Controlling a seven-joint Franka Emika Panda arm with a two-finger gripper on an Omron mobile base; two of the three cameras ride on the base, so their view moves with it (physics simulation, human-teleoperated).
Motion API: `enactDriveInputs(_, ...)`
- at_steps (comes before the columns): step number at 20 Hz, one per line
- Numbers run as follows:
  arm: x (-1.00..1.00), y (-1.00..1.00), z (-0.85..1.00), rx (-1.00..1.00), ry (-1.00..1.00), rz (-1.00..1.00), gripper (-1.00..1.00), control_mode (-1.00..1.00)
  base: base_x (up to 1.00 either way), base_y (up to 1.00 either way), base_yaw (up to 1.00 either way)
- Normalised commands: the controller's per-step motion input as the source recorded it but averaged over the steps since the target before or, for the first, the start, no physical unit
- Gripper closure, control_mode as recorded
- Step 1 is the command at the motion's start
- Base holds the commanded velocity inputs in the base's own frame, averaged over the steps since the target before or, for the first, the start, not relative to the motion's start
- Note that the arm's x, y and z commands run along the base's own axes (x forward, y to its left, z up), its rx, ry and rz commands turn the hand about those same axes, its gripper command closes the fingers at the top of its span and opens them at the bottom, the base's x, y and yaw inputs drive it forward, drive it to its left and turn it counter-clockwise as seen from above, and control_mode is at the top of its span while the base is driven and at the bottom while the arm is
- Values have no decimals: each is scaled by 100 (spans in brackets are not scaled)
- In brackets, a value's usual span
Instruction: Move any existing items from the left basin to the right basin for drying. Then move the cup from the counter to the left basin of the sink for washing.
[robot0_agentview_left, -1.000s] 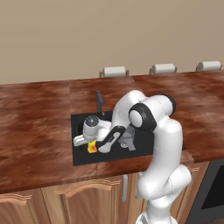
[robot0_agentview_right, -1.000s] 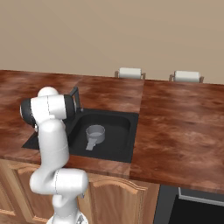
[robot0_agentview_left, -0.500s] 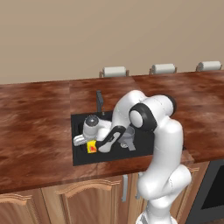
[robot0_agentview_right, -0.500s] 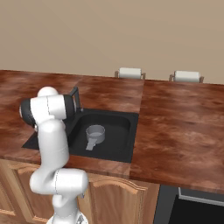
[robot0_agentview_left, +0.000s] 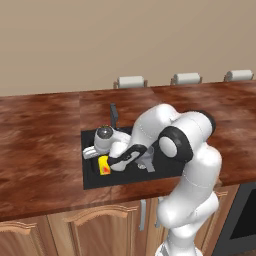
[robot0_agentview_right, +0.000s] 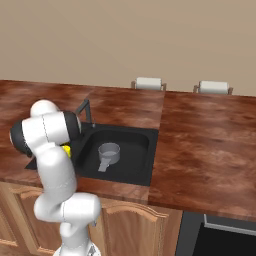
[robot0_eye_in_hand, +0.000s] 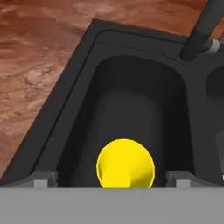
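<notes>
Spread wide, the jaws of the white arm's two-finger gripper (robot0_eye_in_hand: 111, 178) stand released, with 1 grey fingertip (robot0_eye_in_hand: 41, 179) at each side of the small yellow cup (robot0_eye_in_hand: 125, 164) and a clear dark gap between each tip and the cup's rim, so nothing is grasped. Between the jaws, the cup sits upright in the narrow matte black left basin (robot0_eye_in_hand: 131, 105), its open mouth facing the hand camera. In the left base view the same cup (robot0_agentview_left: 104, 165) shows its orange-red mark and stands just below the gripper (robot0_agentview_left: 95, 151), near the front of the left basin (robot0_agentview_left: 92, 172).

Beyond the jaws, at the far rim of the black two-basin sink (robot0_eye_in_hand: 78, 76), the dark upright faucet (robot0_eye_in_hand: 202, 30) rises at a slant. To the jaws' far side, past the divider, the wider black right basin (robot0_agentview_right: 122, 155) holds 1 grey metal saucepan with a handle (robot0_agentview_right: 108, 152), well apart from the cup. Around the sink lies the glossy reddish-brown wood-grain counter (robot0_eye_in_hand: 35, 57), which in the right base view (robot0_agentview_right: 200, 135) ends short of the wall. Beyond its far edge stand white-padded seat backs, far behind the jaws.
</notes>
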Motion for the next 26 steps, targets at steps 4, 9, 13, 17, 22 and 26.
enactDriveInputs(4,-10,5,100,-2,-1,-1,-100,-100,0,0,0)
enactDriveInputs(9,-18,0,100,0,0,-4,-100,-100,0,0,0)
enactDriveInputs(13,-35,0,91,0,0,-6,-100,-100,0,0,0)
enactDriveInputs(17,-65,-8,54,4,0,-8,-100,-100,0,0,0)
enactDriveInputs(22,-93,-30,22,11,0,-9,-100,-100,0,0,0)
enactDriveInputs(26,-89,-40,18,13,0,-10,-100,-100,0,0,0)
